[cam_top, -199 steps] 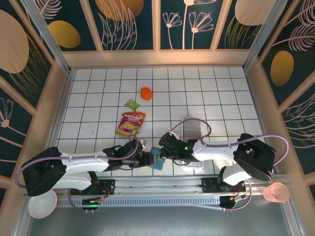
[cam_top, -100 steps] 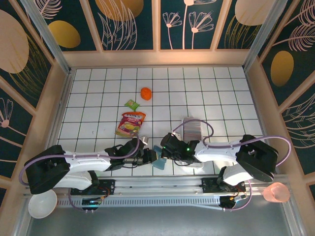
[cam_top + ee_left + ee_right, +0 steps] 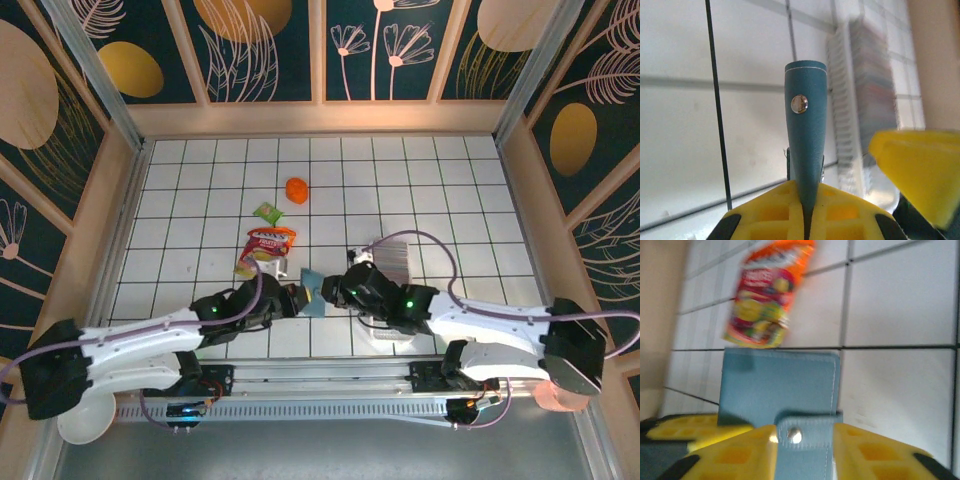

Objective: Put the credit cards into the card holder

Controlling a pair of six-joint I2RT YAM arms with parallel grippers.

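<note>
The teal card holder hangs just above the table between my two grippers. My left gripper is shut on it; in the left wrist view the card holder stands edge-on out of the pinched yellow jaws of the left gripper. My right gripper faces it from the right. In the right wrist view the fingers of the right gripper are apart, and the card holder's clasp tab lies in the gap. The credit cards fill the white tray behind the right arm.
A red-yellow snack pouch lies just beyond the left gripper. A small green packet and an orange object lie farther back. A white bowl and a pink cup sit off the table's near corners.
The left gripper closed on the card holder. Both grippers carried it away from the near edge. The right gripper's jaws parted.
</note>
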